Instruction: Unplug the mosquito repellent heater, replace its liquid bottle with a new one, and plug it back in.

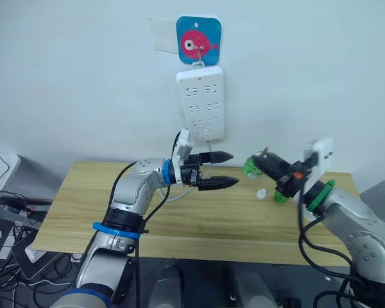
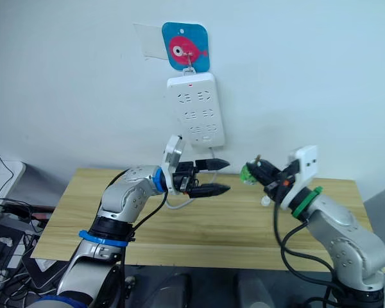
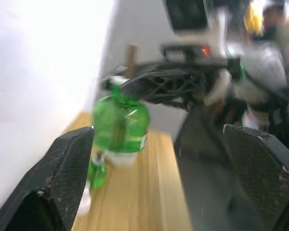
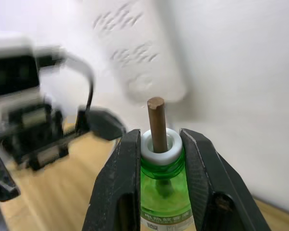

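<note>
My right gripper [image 1: 253,165] is shut on a small translucent green bottle [image 4: 164,192], held above the table's right side. The bottle has a white collar and a bare brown wick [image 4: 157,122], with no cap. A second green bottle [image 1: 281,196] rests on the table just behind that gripper, next to a loose small white cap [image 1: 261,193]. I cannot tell which bottle is the old one and which is the new one. My left gripper [image 1: 233,169] is open and empty, pointing at the held bottle [image 3: 121,124] from a short distance. The mosquito repellent heater is mostly hidden on the table's right side.
A white multi-socket power strip [image 1: 200,102] hangs on the wall under a blue fish hook plate [image 1: 198,40], its sockets unoccupied. The wooden table [image 1: 199,221] stands against the wall. A white cable [image 1: 174,195] lies by the left arm. Cables and boxes [image 1: 6,218] clutter the floor at left.
</note>
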You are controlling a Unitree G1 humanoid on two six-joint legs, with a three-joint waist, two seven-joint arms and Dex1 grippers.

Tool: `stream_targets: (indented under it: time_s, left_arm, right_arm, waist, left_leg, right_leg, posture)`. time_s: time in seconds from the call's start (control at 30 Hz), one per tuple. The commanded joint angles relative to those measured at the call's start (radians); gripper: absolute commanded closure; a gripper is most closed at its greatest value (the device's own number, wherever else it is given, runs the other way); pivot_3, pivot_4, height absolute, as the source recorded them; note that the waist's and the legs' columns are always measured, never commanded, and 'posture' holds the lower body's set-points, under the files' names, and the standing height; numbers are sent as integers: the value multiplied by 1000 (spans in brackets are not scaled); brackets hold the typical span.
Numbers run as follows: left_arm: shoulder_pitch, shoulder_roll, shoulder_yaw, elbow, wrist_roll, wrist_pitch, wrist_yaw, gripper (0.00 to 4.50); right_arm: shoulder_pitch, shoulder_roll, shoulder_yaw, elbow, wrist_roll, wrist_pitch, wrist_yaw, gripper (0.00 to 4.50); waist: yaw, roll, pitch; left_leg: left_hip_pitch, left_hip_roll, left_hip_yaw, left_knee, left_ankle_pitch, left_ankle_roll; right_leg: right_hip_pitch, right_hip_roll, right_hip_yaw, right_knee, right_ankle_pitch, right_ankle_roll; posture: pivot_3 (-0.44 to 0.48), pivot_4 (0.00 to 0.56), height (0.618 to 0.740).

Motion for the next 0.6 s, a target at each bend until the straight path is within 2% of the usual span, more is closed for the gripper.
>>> stream_targets:
  time_s: [0.03,0.1,0.23,0.43,0.6]
  left_arm:
    - [-1,-45,59,-63,-122,123,80,0]
    - [-8,-84,64,-80,-162,154,109,0]
    - [-22,-165,64,-65,-143,87,168,0]
    - [0,-249,59,-83,-157,69,232,0]
    - [-10,-303,64,-81,-169,54,265,0]
  right_arm:
    - [-27,34,-91,-46,319,-16,-230,3641]
    - [-39,23,-103,-20,493,-48,-340,3641]
    - [-87,23,-104,22,691,-162,-518,3641]
    - [-69,-55,-57,12,858,-226,-578,3641]
    - [-65,-85,-22,6,900,-279,-604,3641]
  waist:
    - [-3,0,0]
    - [-6,0,0]
    - [-9,0,0]
    - [-9,0,0]
    - [-8,0,0]
  left_leg:
    - [0,0,0,0,0,0]
    - [0,0,1,0,0,0]
    - [0,0,2,0,0,0]
    - [0,0,3,-1,0,0]
    - [0,0,3,0,0,0]
  right_leg:
    - [0,0,0,0,0,0]
    - [0,0,1,0,0,0]
    - [0,0,2,0,0,0]
    - [0,0,3,-1,0,0]
    - [0,1,3,-1,0,0]
  posture:
    - [-64,158,740]
    - [-69,168,740]
    - [-73,164,740]
    - [-74,167,740]
    - [-79,173,740]
